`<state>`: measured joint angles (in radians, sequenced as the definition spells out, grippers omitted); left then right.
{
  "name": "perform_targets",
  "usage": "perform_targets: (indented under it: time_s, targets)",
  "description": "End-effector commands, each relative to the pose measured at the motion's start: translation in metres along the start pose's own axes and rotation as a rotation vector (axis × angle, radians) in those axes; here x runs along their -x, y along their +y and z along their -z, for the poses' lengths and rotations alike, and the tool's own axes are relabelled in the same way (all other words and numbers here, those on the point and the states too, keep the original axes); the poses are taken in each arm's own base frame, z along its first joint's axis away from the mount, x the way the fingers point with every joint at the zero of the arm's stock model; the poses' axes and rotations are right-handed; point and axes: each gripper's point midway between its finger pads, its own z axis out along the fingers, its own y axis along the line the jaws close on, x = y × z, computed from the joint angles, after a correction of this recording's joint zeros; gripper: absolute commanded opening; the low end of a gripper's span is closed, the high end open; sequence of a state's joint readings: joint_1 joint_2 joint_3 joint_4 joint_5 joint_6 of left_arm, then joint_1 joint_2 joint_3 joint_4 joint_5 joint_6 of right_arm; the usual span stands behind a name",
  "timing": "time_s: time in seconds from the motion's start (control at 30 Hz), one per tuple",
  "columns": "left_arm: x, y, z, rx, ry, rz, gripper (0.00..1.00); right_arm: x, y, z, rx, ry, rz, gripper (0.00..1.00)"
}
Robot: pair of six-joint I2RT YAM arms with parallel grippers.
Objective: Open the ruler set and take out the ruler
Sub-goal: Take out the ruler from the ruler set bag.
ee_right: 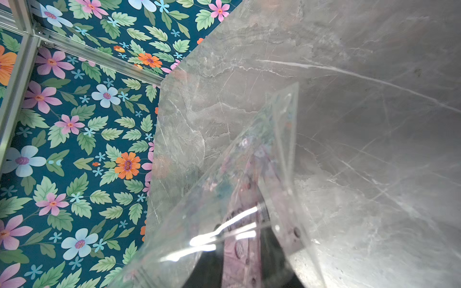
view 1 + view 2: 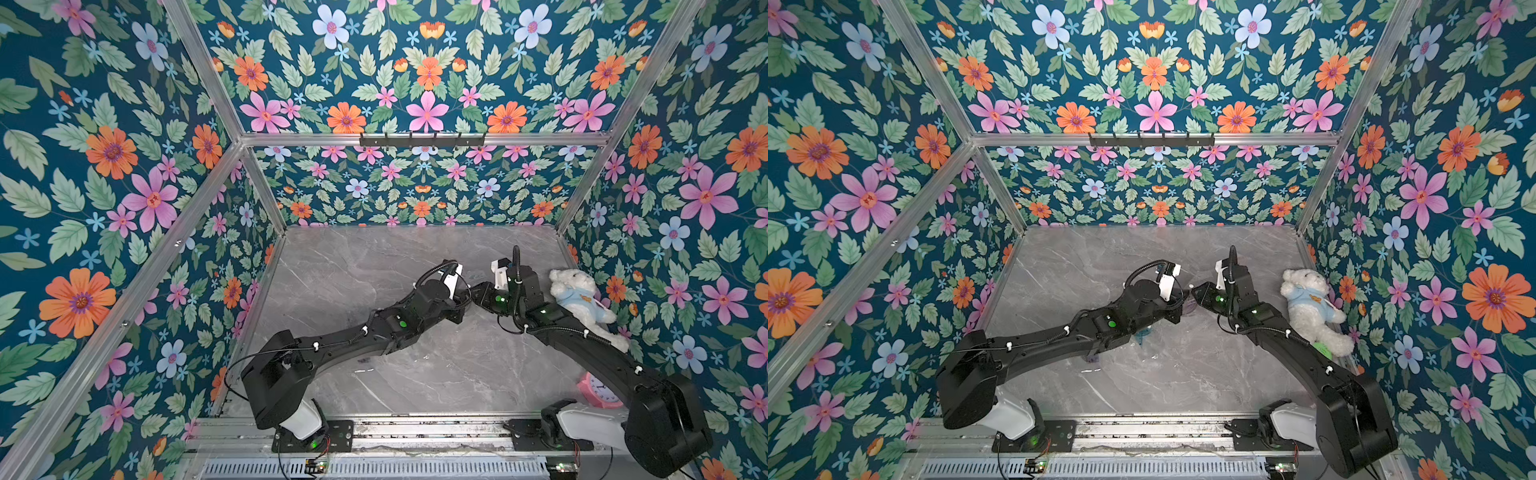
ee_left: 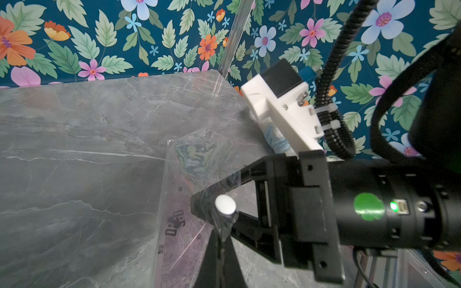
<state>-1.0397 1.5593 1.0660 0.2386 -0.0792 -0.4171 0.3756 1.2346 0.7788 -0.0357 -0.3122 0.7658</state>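
The ruler set (image 3: 184, 189), a clear pouch with printed tools inside, is found mid-bench (image 3: 74, 149), right where the 2 arms meet. In both top views it's mostly hidden under them.

The left end effector (image 3: 219, 239) is clenched on a fold of the clear film near the pouch's mouth. The right end effector (image 3: 197, 207) is poked in from the opposite side. Its jaws are a little apart, with film between them. Whether anything is actually pinched there can't be told.

The bit that matters is the direction. In the right wrist view the film is flared open, and a purplish strip, probably the ruler (image 1: 240, 244), is seen running straight away from the right end effector, more or less in line with its jaws. So the long axis is pointed away from that side, and a lengthwise pull would be the natural way out. In the left wrist view the pouch is stretched past the left end effector instead, with a protractor (image 3: 179, 254) showing through.

The right arm is judged better placed for the ruler, while the pouch is anchored by the left. The ruler is not out yet.
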Motion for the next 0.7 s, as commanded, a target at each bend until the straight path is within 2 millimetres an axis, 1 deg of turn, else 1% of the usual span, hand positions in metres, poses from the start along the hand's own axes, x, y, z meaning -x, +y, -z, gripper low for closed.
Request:
perform_targets:
  time_s: [0.0,0.23,0.33,0.47,0.67]
  targets:
    - [0.012,-0.002,0.002,-0.009,-0.047,0.012,0.0,0.002,0.012,0.0,0.042,-0.003,-0.004,0.22]
    - [0.014,0.008,0.002,0.021,-0.058,0.032,0.0,-0.003,0.019,0.006,0.068,0.0,-0.009,0.15]
    - [0.016,0.009,0.003,0.024,-0.064,0.035,0.0,-0.006,0.021,0.005,0.069,0.01,-0.007,0.13]
    - [0.019,0.01,0.006,0.03,-0.076,0.038,0.0,-0.011,0.018,-0.001,0.057,0.03,-0.007,0.11]
    - [0.019,0.015,0.01,0.047,-0.085,0.041,0.0,-0.01,0.022,-0.001,0.056,0.027,0.005,0.01]
